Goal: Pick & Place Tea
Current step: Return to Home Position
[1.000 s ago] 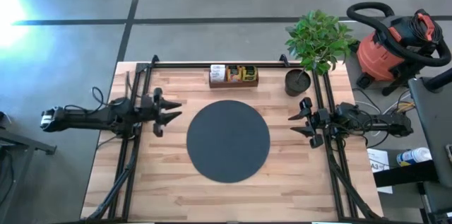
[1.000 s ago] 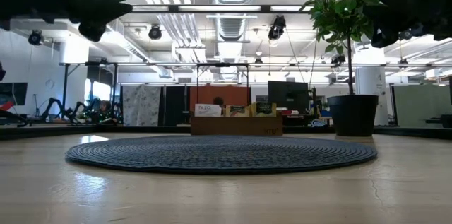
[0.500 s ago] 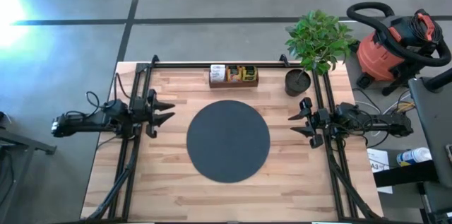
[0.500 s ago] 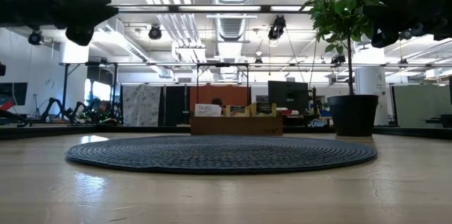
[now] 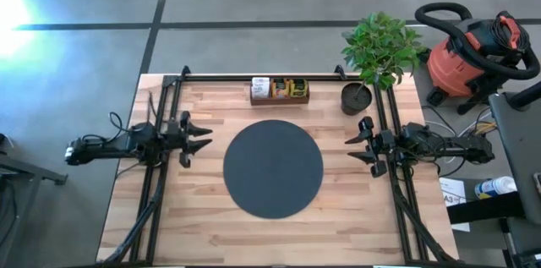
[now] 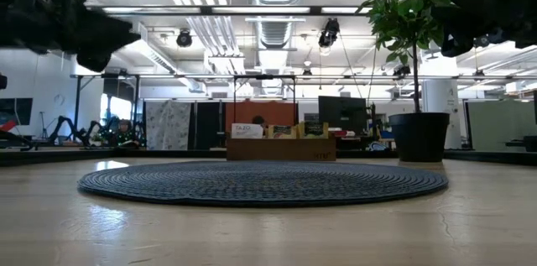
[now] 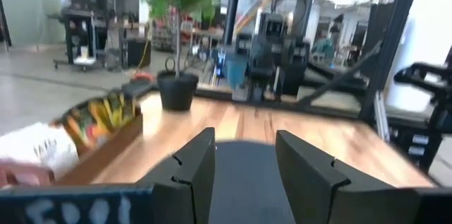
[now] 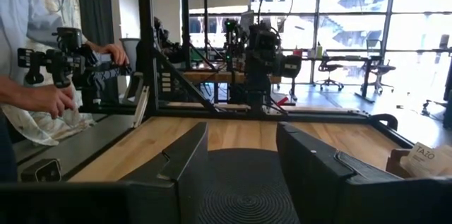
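Observation:
The tea packets (image 5: pixel 280 88) stand upright in a brown wooden tray (image 5: pixel 280 98) at the middle of the table's far edge. They also show in the low view (image 6: pixel 277 130) and the left wrist view (image 7: pixel 99 114). A black round disc (image 5: pixel 273 168) lies flat at the table's centre. My left gripper (image 5: pixel 205 138) hovers open, level, just left of the disc. My right gripper (image 5: pixel 351 148) hovers open, level, just right of the disc. Both point at the disc with nothing between their fingers (image 7: pixel 191 174) (image 8: pixel 176 167).
A potted plant (image 5: pixel 363 90) stands at the far right corner beside the tray. Black frame rails (image 5: pixel 156 175) (image 5: pixel 397 192) run along both table sides. Beyond the table's near side, a person (image 8: pixel 35 75) holds a device. A red vacuum (image 5: pixel 473 52) stands on the floor.
My left gripper has sunk a little and drawn back slightly toward the table's left edge, staying open and level. My right arm has kept still.

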Robot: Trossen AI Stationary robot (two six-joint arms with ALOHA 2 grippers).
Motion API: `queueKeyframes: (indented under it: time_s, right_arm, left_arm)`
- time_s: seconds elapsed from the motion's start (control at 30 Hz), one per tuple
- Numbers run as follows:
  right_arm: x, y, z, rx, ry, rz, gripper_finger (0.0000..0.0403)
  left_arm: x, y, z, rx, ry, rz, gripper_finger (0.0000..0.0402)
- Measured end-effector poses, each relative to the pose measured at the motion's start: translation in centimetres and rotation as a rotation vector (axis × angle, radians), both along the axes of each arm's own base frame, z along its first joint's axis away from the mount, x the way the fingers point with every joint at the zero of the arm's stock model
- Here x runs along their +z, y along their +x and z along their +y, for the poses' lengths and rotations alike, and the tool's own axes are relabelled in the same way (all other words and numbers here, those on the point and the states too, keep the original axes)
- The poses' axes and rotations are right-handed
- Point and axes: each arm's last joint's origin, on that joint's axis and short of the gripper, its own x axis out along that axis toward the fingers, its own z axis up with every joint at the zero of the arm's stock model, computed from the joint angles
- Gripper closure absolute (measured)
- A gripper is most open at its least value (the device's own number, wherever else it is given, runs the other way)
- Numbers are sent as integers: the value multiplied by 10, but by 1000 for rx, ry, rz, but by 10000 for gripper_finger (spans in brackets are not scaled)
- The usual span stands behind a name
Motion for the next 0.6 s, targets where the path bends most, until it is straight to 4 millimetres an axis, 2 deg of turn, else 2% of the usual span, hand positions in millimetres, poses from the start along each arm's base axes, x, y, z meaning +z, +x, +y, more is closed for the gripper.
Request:
queueKeyframes:
  time_s: [0.1,0.47,0.6]
  right_arm:
    - [0,0,0,0,0,1,236]
    - [0,0,0,0,0,1,236]
    - [0,0,0,0,0,1,236]
  left_arm:
    - [-11,3,0,-9,-5,6,257]
    - [-12,3,-1,-4,54,31,257]
    - [-13,3,-1,-5,25,30,257]
